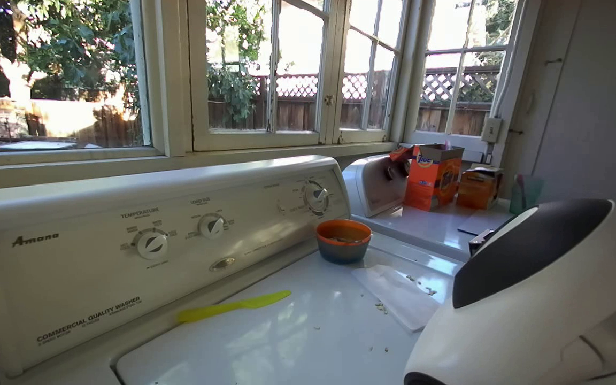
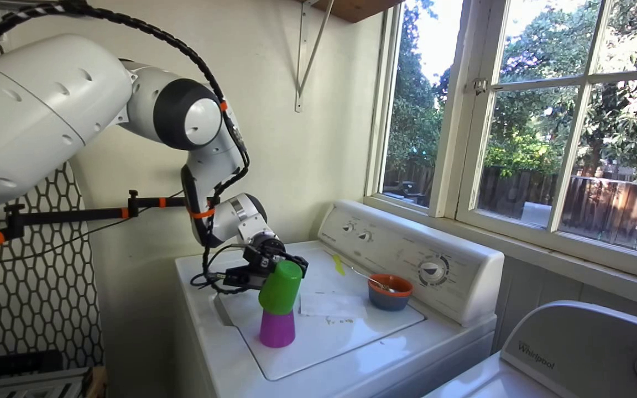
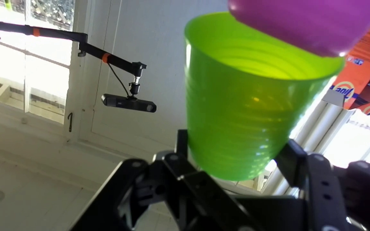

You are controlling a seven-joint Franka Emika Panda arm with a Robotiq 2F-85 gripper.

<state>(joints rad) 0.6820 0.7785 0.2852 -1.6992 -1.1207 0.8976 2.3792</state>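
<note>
Black two-fingered gripper [image 3: 235,140] closed around an upturned bright green plastic cup [image 2: 281,288]

The green cup is gripped near its narrow base, with a finger set against either side in the wrist view. It is held mouth down and tilted, over a purple tapered plastic cup [image 2: 277,333] that is stood wide end down on the white washer top [image 2: 335,345]. Whether the purple cup's upper end is enclosed by the green rim or merely overlapped in sight cannot be told.

The step in hand is judged to be the positioning of the green cup against the purple one; whether it is being lowered or lifted is not shown. For the next move, a steady grip and a straightening of the tilt seem to be called for, so that the purple cup is not toppled.

Farther back on the washer top, a flat white sheet [image 2: 334,305], a round orange-and-grey bowl [image 2: 387,302] with a spoon [image 2: 364,276] leaning in it, and a yellow-green plastic knife [image 1: 233,306] are seen.
</note>
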